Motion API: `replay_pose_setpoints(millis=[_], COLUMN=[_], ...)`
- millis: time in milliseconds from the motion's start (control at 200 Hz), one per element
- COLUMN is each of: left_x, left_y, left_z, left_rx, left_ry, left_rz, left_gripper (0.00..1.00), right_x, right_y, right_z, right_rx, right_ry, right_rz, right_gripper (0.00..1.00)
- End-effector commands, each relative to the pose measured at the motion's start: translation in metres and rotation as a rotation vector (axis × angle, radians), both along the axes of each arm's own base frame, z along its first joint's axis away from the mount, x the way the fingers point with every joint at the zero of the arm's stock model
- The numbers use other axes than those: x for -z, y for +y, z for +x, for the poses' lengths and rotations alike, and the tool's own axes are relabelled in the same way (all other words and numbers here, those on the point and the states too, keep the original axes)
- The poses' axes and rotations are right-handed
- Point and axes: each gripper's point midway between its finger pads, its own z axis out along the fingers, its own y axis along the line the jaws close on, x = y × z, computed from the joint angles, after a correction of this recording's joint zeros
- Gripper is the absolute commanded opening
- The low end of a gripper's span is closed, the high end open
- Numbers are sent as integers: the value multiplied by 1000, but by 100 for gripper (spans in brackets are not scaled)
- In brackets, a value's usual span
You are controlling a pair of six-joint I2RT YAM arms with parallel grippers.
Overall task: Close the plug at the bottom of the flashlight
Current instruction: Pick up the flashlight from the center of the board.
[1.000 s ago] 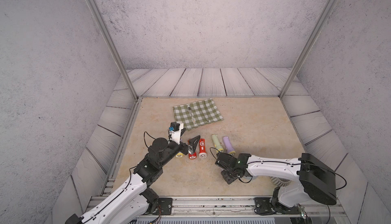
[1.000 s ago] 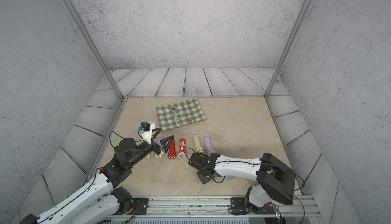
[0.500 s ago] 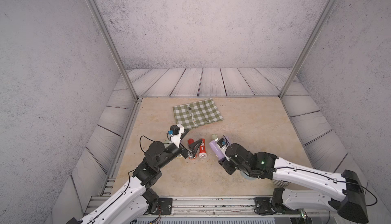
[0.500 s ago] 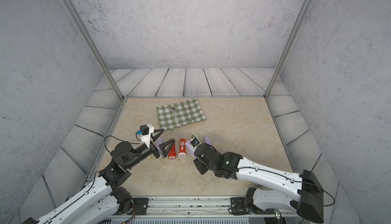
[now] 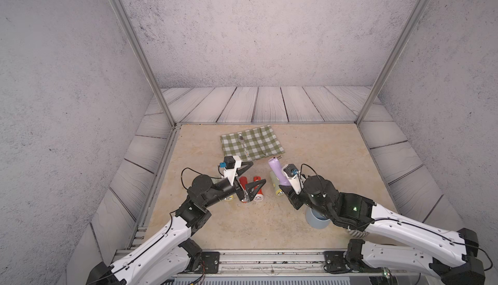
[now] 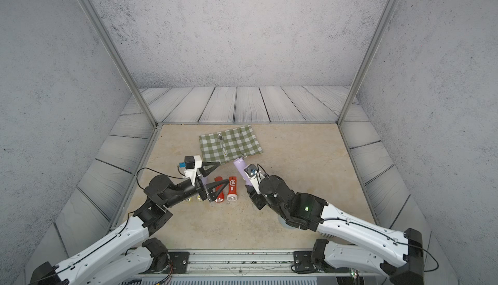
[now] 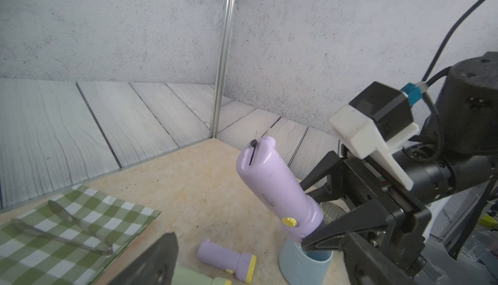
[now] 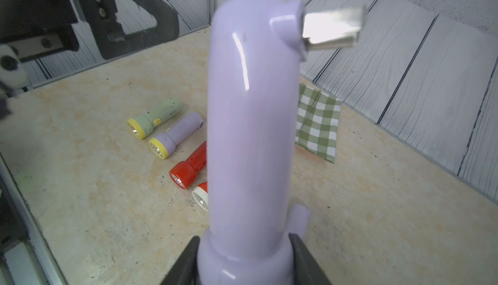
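Note:
A purple flashlight is held off the table, tail end raised toward the cloth. My right gripper is shut on its wide head. At the tail the plug stands swung out, its metal prongs sticking sideways. In the left wrist view the flashlight tilts up with the right gripper around its head. My left gripper is open, empty, a short way left of the tail, above the red flashlights.
Several flashlights lie in a row: two red, two green and two purple. A blue cup stands under the right arm. A green checked cloth holds clear tongs.
The right gripper lifted the purple flashlight off the table, tail now raised toward the cloth. The left gripper rose a little and moved toward it, still open.

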Motion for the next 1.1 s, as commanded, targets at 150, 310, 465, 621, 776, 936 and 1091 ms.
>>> replay_pose_setpoints(millis=[150,310,465,621,776,936,1091], left_x=[-44,-48,-46,-49,-54,-56,-57], left_y=[-19,-32,-44,-55,-62,-66,-68], left_z=[-4,-2,-4,-3,-2,-1,-1], left_rx=[109,152,193,232,267,280,284], left_ry=[-65,-54,-63,-48,-33,-31,-22], left_rz=[-65,-68,-67,-82,-107,-121,-133], left_gripper=[98,98,100,92,86,60,38], right_x=[-51,-62,-64,-65,-66,-64,-61], right_y=[11,12,14,17,18,18,15], right_z=[-5,-9,-12,-13,-15,-15,-10], right_rx=[-56,-76,-90,-106,-119,-121,-89], right_ry=[-59,-63,-56,-54,-57,-62,-77], right_rz=[139,186,195,203,205,204,195], right_gripper=[0,0,0,0,0,0,1])
